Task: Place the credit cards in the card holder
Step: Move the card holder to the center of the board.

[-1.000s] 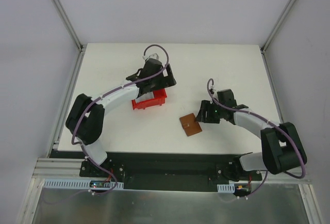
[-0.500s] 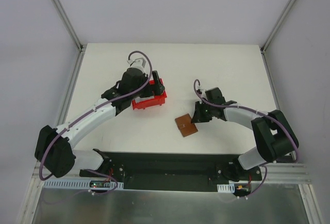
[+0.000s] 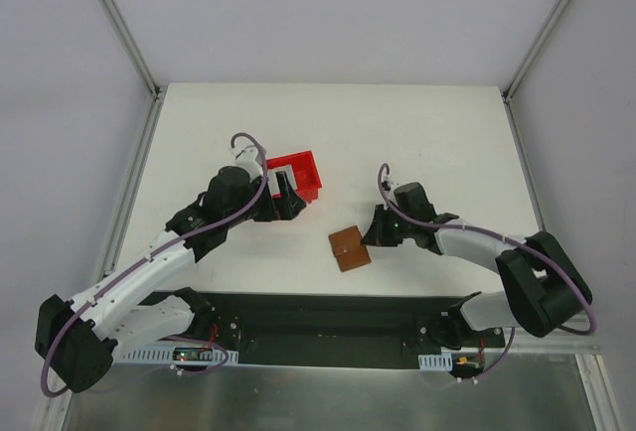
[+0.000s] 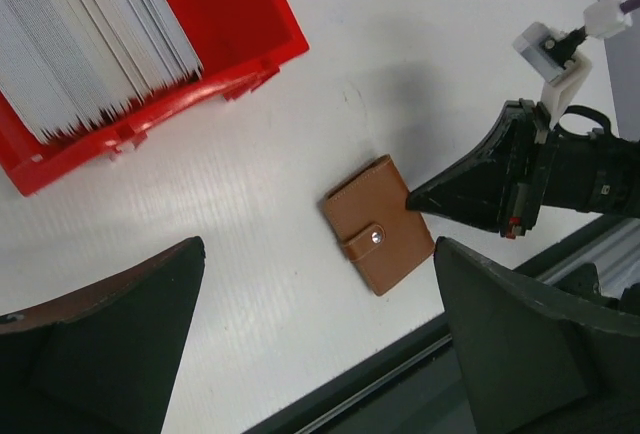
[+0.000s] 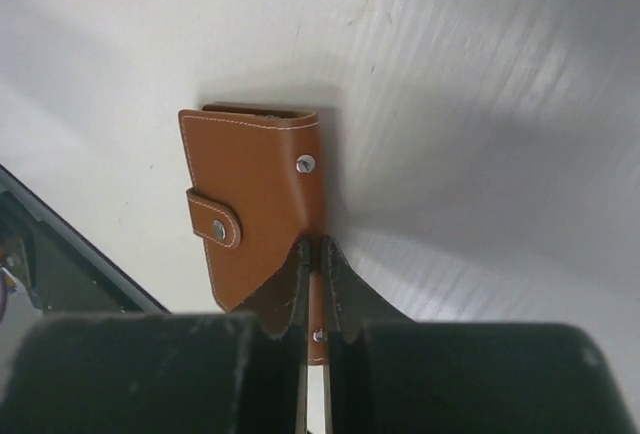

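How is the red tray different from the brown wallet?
The tray is red and open on top, with cards standing in it; the wallet is brown, flat and snapped shut. The right gripper pinches the wallet's edge; nothing grips the tray. Both sit on the white table.

No writing, brand mark, number or sign can be read in any view. The brown card holder (image 5: 250, 204) shows only plain leather, pale stitching and metal snaps. The credit cards (image 4: 90, 44), stacked on edge in the red tray (image 4: 200, 89) well apart from it, show only their edges, with no print that can be made out.
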